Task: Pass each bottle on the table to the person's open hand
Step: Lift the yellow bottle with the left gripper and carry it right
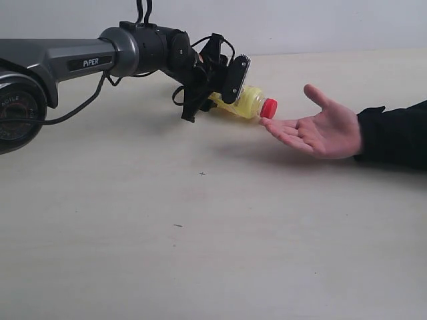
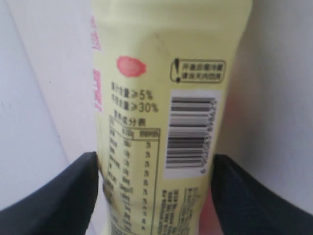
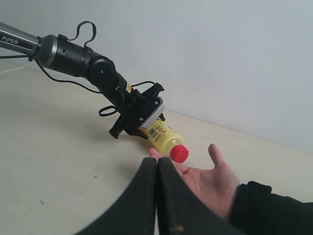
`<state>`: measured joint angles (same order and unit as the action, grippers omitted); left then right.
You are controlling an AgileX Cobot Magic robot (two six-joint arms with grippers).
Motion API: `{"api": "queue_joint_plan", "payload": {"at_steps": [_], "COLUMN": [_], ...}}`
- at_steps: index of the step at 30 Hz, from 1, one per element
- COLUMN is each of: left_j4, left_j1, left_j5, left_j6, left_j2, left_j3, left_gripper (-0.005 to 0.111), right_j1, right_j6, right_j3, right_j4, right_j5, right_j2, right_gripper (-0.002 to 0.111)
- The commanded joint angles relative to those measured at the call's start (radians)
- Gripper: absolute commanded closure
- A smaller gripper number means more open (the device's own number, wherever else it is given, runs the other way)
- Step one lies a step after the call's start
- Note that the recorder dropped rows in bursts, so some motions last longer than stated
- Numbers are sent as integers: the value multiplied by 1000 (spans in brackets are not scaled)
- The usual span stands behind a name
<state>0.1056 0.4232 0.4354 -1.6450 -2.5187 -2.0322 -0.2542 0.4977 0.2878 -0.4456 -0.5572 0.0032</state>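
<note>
- Black left fingers [image 1: 232, 83] are clenched on the yellow bottle [image 1: 248, 101], one on each side of its body; the left wrist view shows them pressing on the printed label [image 2: 142, 127] close to the barcode.
- Taking hold at mid-body looks right to me: it is the widest, straightest stretch, and it leaves the neck end free for whoever receives it.
- The bottle still lies on the bench [image 1: 200, 253], toward the far edge. It is on its side, with its red cap [image 1: 268, 108] pointing toward the person's hand [image 1: 323, 130].
- The cap sits close to the outstretched fingertips; I cannot tell whether it touches them.
- Handling, as a judgement: the bottle is small, plastic and full of liquid, so light to moderate in weight. Its thin wall would give under a hard squeeze, and the glossy label film is likely slippery, so a firm, even clamp suits it. It is not fragile, though it would roll if dropped on its side.
- The hand lies palm up, reaching in from the right edge, with a dark sleeve [image 1: 397, 133] behind it.
- The right fingers [image 3: 156, 169] are pressed together on nothing, well back from the handover.
- Counted: one bottle, one red cap, one open hand and two sets of fingers. No other bottle shows in any view.
</note>
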Motion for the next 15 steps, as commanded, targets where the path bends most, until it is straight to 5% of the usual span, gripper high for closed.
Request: {"api": "queue_joint_plan", "payload": {"at_steps": [1,15], "left_j4": [9,14], "left_j1": [1,1], "left_j5": [-22,15], "left_j6": [8,50], "left_j2": [-3,52], "left_j3": [-6,-6], "left_gripper": [107,107], "right_j1": [-1,-1], "right_j6": [-2,-2], "right_j3": [-3,-3], "right_j4": [0,0], "right_j5": [6,6], "right_j2": [-3,-3], "right_gripper": [108,108]}}
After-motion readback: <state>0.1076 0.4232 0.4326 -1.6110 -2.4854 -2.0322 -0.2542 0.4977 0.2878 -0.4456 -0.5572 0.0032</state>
